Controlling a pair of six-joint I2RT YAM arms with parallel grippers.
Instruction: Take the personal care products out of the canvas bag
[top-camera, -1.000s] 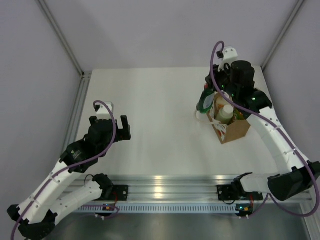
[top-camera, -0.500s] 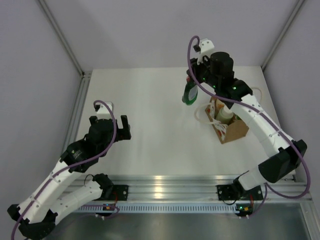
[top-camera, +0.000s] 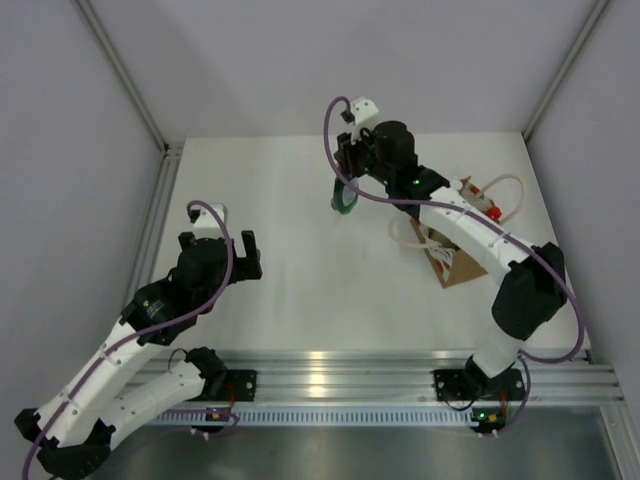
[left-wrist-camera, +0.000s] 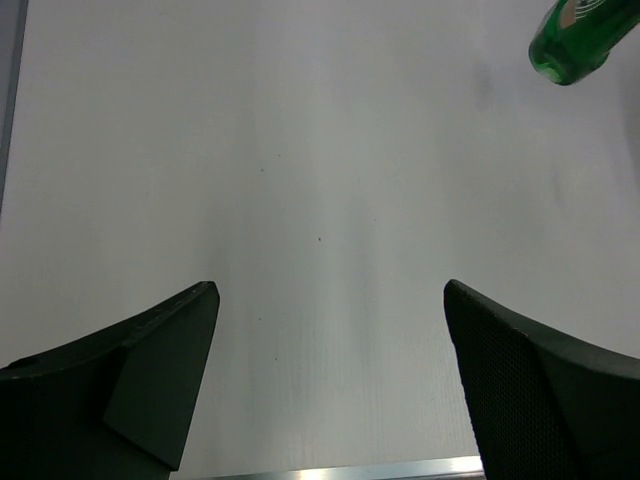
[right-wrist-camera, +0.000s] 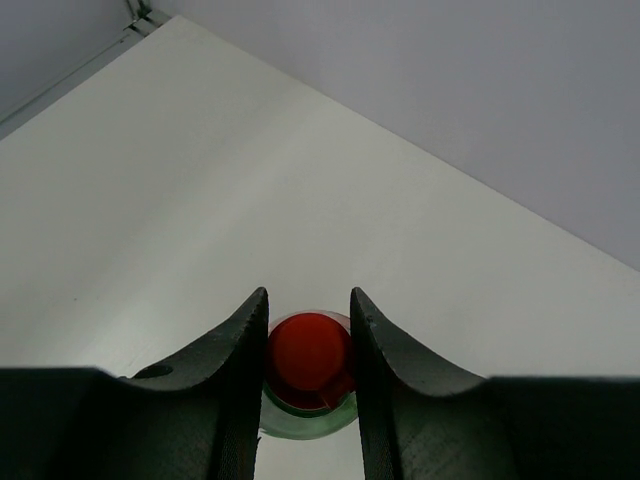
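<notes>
**Overhead view.** I see the right gripper (top-camera: 347, 190) reaching to the far middle of the table (top-camera: 300, 300), with the dark green bottle (top-camera: 343, 206) hanging beneath it. The canvas bag (top-camera: 458, 268) sits well apart to the right. It lies partly under the right forearm (top-camera: 470, 235), so some of its contents are hidden from me. One white rope handle (top-camera: 510, 186) loops out on the bag's far side. The left gripper (top-camera: 216, 240) sits over the near left of the table, well away from both bottle and bag.

**Right wrist view.** This view supplies what the overhead camera's angle conceals. The two dark fingers (right-wrist-camera: 235, 370) are clamped on the bottle's red cap (right-wrist-camera: 308, 352), one on each side. A rim of green body shows just below the cap.

**Left wrist view.** The left gripper's jaws are spread wide and grasp nothing, with bare table between them. This camera also shows the bottle's lower end (left-wrist-camera: 572, 38), tilted, at the far right. I cannot tell whether it touches the table.
</notes>
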